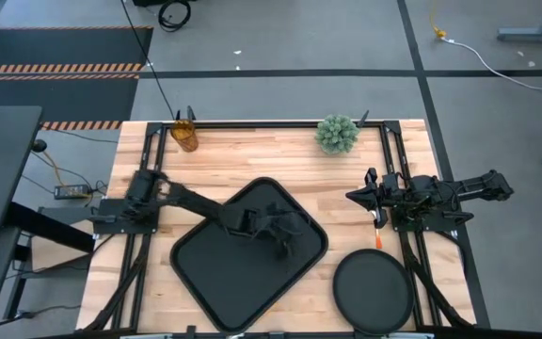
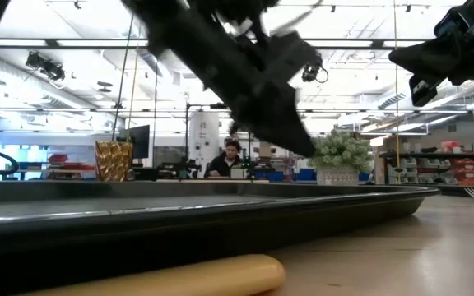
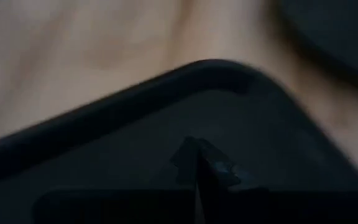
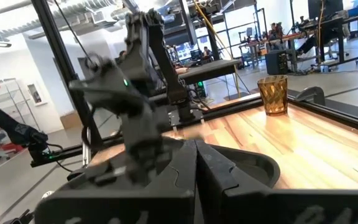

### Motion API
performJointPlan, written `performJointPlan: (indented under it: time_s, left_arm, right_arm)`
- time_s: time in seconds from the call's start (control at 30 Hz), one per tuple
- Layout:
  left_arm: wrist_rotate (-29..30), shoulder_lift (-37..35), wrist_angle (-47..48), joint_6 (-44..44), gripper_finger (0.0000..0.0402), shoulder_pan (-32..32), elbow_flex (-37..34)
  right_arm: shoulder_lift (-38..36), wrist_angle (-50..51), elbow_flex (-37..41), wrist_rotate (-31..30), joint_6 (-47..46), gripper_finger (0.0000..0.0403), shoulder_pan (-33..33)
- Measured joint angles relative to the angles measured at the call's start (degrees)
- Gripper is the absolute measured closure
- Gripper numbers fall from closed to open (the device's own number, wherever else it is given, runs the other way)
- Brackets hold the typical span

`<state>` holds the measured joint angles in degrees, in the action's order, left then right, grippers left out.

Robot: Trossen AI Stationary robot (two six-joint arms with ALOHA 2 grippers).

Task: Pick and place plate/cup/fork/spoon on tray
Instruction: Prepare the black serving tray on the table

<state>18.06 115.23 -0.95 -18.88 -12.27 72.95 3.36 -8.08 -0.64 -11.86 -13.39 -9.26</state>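
Tray (image 1: 216, 273) sits skewed at table centre-front in the high view; left gripper (image 1: 293, 239) is over its 2 o'clock corner, fingers closed, nothing held. Plate (image 1: 373, 287) lies at 4 o'clock from the tray, just beside it. Cup (image 1: 185, 135) at table 11 o'clock, plant (image 1: 337, 134) at 1 o'clock. Right gripper (image 1: 355, 196) waits at 3 o'clock, closed, empty.
Low view: tray rim (image 2: 220, 215) across the foreground, cup (image 2: 113, 160) behind it.
Left wrist: closed fingers (image 3: 199, 163) over the tray corner.
Right wrist: closed fingers (image 4: 222, 174), cup (image 4: 273, 94) on the wood beyond.
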Motion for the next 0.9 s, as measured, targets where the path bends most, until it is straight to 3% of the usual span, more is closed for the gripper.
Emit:
performJointPlan:
  time_s: [0.2, 0.4, 0.5, 0.7, 0.9]
  left_arm:
    - [11.41, -6.86, 24.33, -8.31, 0.0392, -1.92, 0.09]
    - [16.55, -7.66, 55.72, -31.31, 0.0392, -7.98, -0.33]
    - [13.52, -7.68, 64.28, -44.19, 0.0392, -12.58, -2.66]
    - [0.25, -8.08, 73.87, -63.33, 0.0392, -23.29, -5.14]
    - [-3.0, -8.1, 77.81, -75.85, 0.0392, -27.04, -5.14]
  right_arm:
    - [0.01, -0.06, 0.0, 0.0, 0.01, 0.0394, 0.0]
    - [0.0, 0.0, 0.0, -0.02, 0.0, 0.0394, 0.0]
    - [0.01, 0.0, 0.0, -0.02, 0.01, 0.0394, 0.0]
    - [0.0, 0.0, 0.0, -0.02, 0.0, 0.0394, 0.0]
    - [0.02, -0.02, 0.0, 0.0, 0.0, 0.0394, 0.0]
